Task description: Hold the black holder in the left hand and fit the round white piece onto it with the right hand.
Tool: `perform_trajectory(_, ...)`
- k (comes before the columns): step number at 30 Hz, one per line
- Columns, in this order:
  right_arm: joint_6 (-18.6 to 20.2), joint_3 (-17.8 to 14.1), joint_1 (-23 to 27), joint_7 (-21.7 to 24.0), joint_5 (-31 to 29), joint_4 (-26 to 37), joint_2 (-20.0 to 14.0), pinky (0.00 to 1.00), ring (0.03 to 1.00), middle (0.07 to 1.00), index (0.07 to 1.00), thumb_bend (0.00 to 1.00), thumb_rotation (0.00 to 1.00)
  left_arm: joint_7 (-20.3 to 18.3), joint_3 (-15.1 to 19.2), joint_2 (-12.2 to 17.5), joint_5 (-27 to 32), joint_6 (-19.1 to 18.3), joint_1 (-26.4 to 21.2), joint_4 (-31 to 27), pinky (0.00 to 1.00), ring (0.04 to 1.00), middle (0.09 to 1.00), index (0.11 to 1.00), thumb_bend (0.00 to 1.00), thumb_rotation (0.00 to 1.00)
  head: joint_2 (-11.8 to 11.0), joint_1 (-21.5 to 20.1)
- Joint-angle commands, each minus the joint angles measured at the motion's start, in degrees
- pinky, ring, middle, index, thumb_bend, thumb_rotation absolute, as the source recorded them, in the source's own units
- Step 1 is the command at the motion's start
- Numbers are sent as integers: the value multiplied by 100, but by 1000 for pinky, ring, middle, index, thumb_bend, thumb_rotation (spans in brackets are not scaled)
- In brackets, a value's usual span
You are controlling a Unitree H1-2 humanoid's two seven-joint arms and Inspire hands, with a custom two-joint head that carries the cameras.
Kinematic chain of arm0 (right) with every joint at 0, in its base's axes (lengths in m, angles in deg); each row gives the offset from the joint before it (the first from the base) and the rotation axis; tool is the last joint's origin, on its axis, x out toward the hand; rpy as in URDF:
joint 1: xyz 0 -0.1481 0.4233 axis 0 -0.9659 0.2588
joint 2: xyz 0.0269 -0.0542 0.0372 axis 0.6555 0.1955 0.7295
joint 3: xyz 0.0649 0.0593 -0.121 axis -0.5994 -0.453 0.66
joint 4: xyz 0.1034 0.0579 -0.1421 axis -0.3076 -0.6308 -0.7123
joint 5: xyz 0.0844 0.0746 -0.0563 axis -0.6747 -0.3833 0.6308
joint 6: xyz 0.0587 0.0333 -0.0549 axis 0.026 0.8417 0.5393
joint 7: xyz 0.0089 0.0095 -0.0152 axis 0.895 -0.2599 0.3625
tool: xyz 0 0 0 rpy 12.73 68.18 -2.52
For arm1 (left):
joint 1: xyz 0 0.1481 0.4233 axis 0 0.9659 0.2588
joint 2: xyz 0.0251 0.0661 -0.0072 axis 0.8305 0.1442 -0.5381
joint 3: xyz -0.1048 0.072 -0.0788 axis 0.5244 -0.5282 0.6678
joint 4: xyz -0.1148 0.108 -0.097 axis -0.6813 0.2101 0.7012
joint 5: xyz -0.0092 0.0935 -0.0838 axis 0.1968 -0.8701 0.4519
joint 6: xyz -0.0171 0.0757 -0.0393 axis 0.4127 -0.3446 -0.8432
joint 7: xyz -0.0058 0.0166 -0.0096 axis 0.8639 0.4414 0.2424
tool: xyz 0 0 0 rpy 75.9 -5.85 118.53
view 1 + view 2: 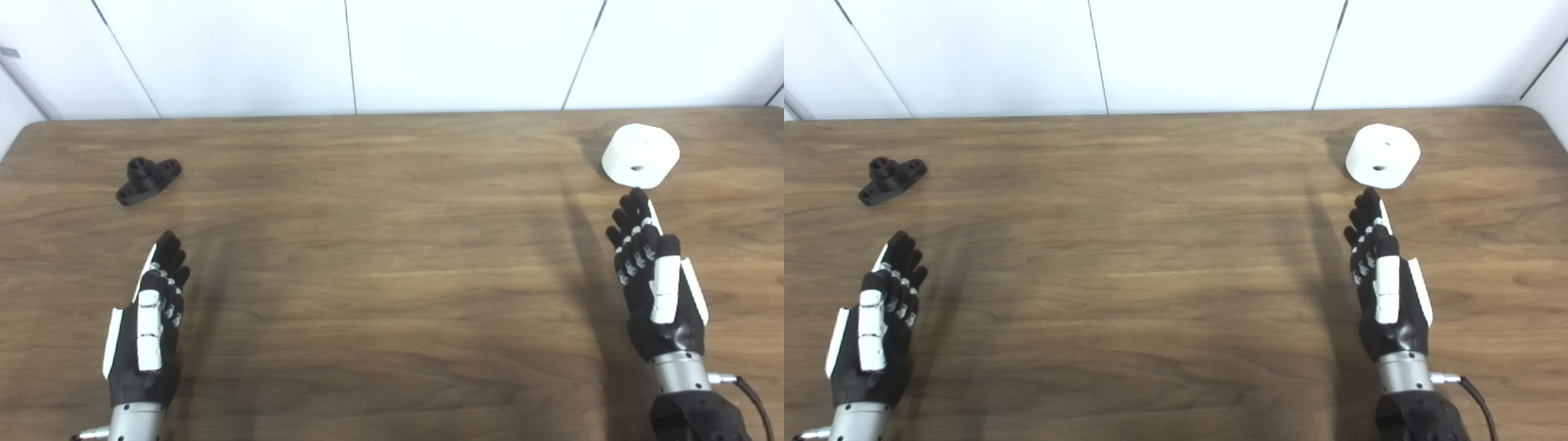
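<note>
The black holder (148, 179) lies on the wooden table (380, 257) at far left, well ahead of the left hand (149, 324); the round white piece (640, 155) sits just beyond the right hand's (655, 288) fingertips (634, 199); both hands are empty, fingers extended.

No readable text, labels, brands, nos. or signs anywhere in either view.
</note>
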Motion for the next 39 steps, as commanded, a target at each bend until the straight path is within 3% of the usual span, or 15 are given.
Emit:
perform_trajectory(1,-106,41,-773,42,-45,122,123,1000,1000,1000,1000,594,1000,-6,43,8,-60,275,-61,-74,1000,1000,988,969,511,956,7,-6)
perform_trajectory(15,-126,37,-765,40,-7,91,112,1000,1000,1000,999,602,1000,10,42,-4,-119,292,-61,-53,1000,993,982,962,514,950,-28,28)
perform_trajectory(24,-274,-25,-872,136,-13,-62,25,1000,1000,1000,1000,595,1000,3,-58,-88,-357,530,91,33,1000,993,973,958,527,952,-533,759)
perform_trajectory(35,-666,-224,-848,395,-111,-556,-46,1000,1000,1000,1000,628,1000,116,-281,-288,-692,872,246,279,1000,991,979,956,451,988,-1301,1538)
perform_trajectory(39,-691,-269,-811,461,-181,-695,-42,1000,1000,1000,1000,652,1000,170,-352,-344,-813,931,272,352,1000,993,981,954,413,998,-1458,1635)
